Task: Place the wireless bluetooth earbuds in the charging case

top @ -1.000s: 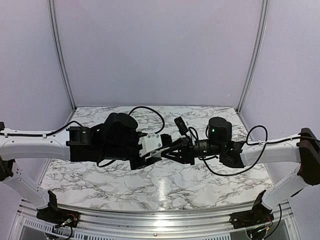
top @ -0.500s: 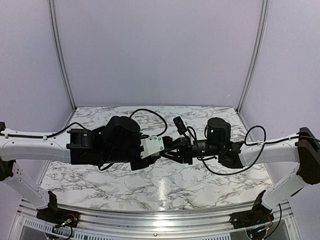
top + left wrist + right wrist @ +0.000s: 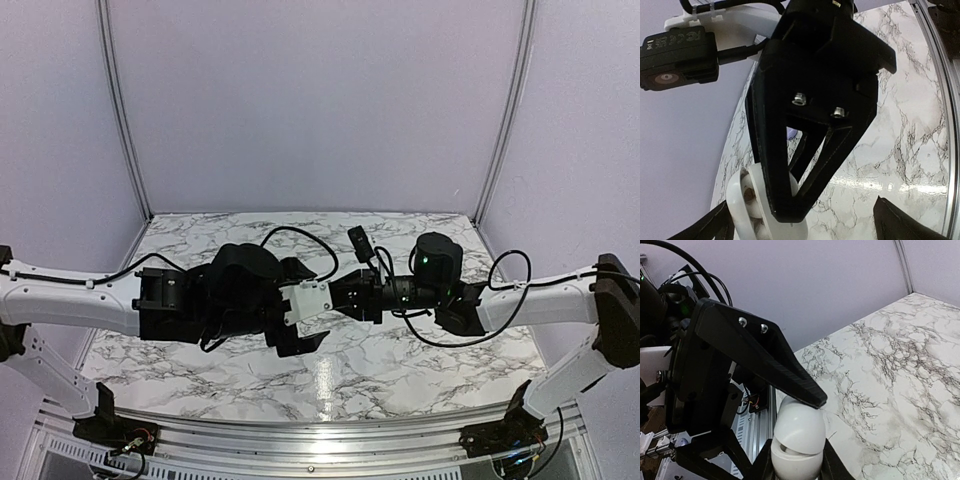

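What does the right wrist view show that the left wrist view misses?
Right wrist only: the charging case nearly whole, a dark seam across its front. Left wrist only: the right wrist camera. Both: the left gripper, open, and the right gripper shut on that white case, above the marble table.

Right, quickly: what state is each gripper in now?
left gripper: open, holding nothing.
right gripper: closed on the charging case.
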`<control>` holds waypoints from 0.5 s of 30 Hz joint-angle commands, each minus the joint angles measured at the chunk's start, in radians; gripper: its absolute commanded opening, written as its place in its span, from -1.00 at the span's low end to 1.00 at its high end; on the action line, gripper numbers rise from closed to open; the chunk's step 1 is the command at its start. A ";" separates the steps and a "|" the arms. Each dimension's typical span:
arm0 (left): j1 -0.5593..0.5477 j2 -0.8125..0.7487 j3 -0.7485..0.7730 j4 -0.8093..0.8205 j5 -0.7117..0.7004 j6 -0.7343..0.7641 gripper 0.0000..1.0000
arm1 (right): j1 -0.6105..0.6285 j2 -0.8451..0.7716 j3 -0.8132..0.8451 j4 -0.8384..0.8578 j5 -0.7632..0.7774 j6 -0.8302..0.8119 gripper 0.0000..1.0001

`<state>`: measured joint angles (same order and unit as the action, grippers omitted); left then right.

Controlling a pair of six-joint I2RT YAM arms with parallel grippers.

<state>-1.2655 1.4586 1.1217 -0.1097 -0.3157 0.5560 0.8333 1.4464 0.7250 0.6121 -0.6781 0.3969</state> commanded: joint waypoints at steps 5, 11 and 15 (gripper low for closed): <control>0.014 -0.170 -0.169 0.260 0.030 -0.083 0.98 | 0.003 -0.018 0.043 0.043 0.017 0.004 -1.00; 0.040 -0.150 -0.140 0.207 0.058 -0.098 0.75 | 0.008 -0.015 0.047 0.051 -0.004 0.012 -1.00; 0.118 -0.213 -0.149 0.201 0.294 -0.183 0.28 | 0.008 -0.038 0.030 0.042 -0.020 -0.065 -1.00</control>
<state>-1.2152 1.3022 0.9535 0.0772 -0.2302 0.4541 0.8345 1.4452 0.7254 0.6189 -0.6735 0.3923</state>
